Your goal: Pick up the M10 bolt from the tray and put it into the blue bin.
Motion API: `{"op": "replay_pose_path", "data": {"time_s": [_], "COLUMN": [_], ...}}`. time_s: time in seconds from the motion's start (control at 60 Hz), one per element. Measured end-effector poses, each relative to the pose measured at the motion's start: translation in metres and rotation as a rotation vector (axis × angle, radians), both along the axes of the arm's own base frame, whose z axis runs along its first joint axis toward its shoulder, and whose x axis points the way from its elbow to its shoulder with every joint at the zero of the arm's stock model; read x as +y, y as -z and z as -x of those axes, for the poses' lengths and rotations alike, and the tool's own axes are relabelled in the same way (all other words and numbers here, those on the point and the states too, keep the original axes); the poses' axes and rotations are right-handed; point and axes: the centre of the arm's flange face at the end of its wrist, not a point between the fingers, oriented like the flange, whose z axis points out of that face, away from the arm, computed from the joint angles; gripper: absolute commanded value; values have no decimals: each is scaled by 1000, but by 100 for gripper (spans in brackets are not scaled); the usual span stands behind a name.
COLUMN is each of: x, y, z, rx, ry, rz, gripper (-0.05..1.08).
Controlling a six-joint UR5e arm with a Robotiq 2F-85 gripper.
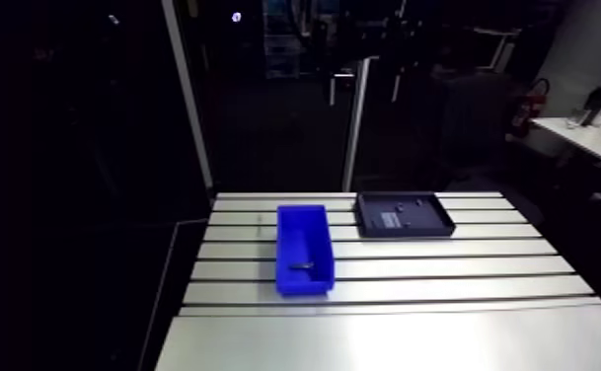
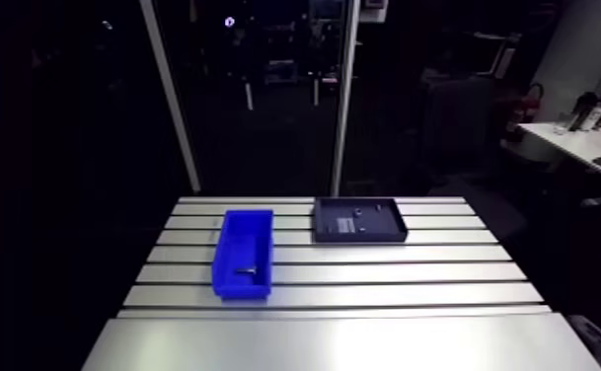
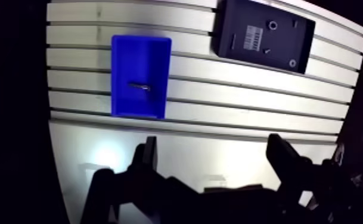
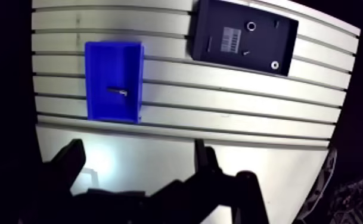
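Note:
The blue bin (image 1: 304,249) stands on the left part of the slotted table (image 1: 442,266). Inside it lies a dark bolt (image 3: 139,87), roughly at the middle of the bin floor. The black tray (image 3: 237,24) sits to the right of the bin and a little farther back, holding a barcode label (image 3: 254,40) and a few small ring-shaped parts (image 3: 272,25). My gripper (image 3: 213,149) hangs high above the table's near smooth strip, well short of the bin and the tray. Its two dark fingers (image 3: 150,149) are spread wide, open, with nothing between them. The arm view shows the gripper.
The table's near edge is a smooth bright plate (image 1: 393,340) without slots. Beyond the table's left edge and behind it the room is dark. An upright pale post (image 1: 355,128) rises behind the table's far edge.

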Motion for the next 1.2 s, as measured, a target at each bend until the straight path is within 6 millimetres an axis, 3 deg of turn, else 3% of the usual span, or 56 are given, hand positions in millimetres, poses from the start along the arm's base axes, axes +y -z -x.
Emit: {"op": "replay_pose_path", "data": {"time_s": [0.65,1.2], "x": [45,57], "y": [-24,-26], "z": [3,4], "rx": [9,14], "ry": [162,175], "rz": [0,1], "gripper": [1,1]}}
